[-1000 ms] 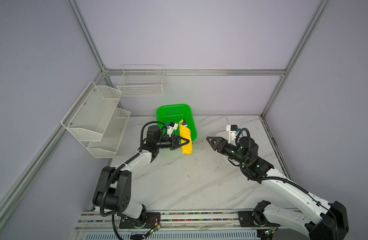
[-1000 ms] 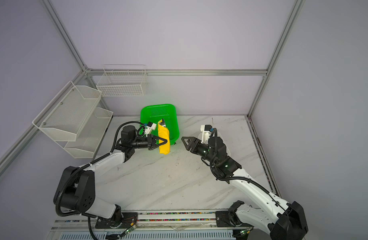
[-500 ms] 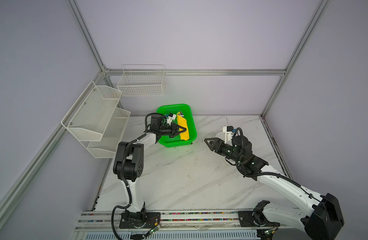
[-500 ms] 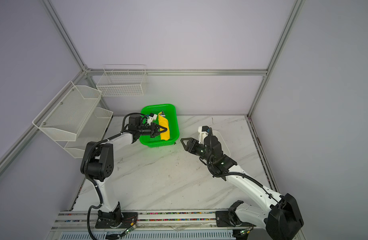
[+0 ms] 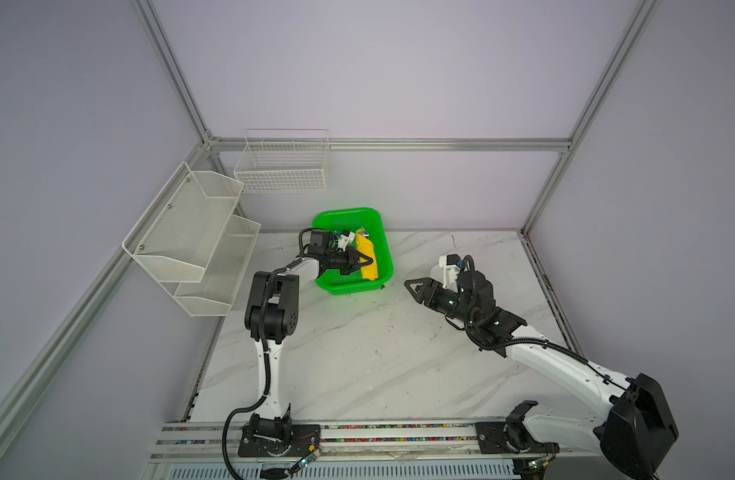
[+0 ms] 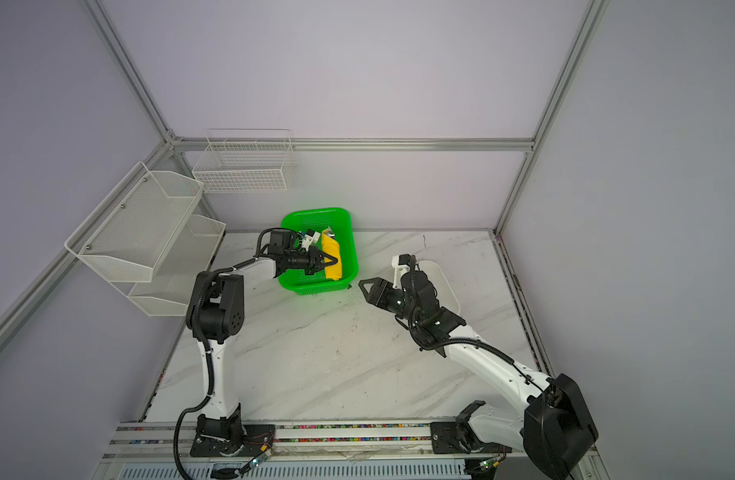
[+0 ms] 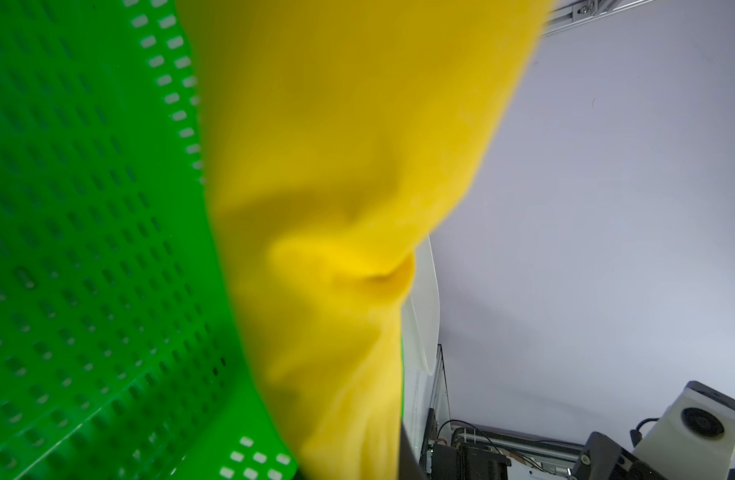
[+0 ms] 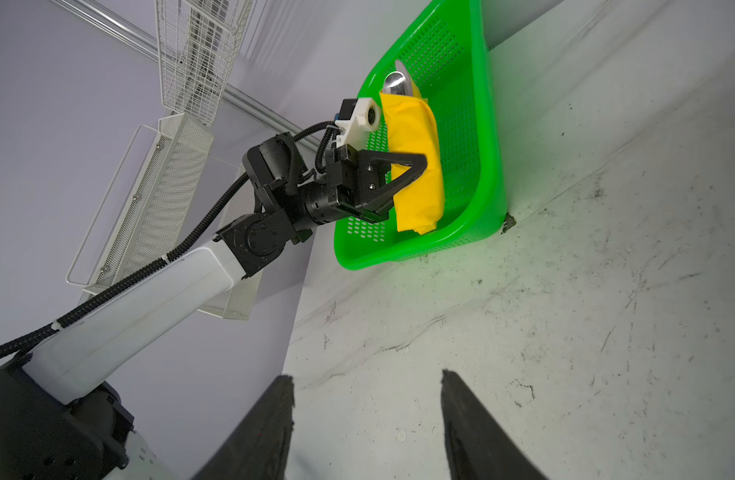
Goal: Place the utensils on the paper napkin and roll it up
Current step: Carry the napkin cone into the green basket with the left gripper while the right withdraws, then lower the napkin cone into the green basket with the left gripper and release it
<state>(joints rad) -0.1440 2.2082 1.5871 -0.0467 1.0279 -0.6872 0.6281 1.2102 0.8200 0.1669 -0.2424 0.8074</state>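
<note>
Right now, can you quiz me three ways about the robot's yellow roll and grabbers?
1. Where is the napkin roll? A in the right gripper B in the green basket C outside the basket.
2. What colour is the napkin? A yellow B white C red.
3. The right gripper is: A shut on the napkin B shut on the basket C open, empty.
Answers: B, the left gripper holds it inside the basket's walls; A, bright yellow in every view; C, its fingers stand apart, nothing between.

Left arm (image 5: pixel 270 374) and right arm (image 5: pixel 557 368): white link shells, black joints, corrugated black cables. Fingers (image 8: pixel 393 157) are black open triangles fixed with small screws; white camera mounts (image 8: pixel 359 118) at wrists.
</note>
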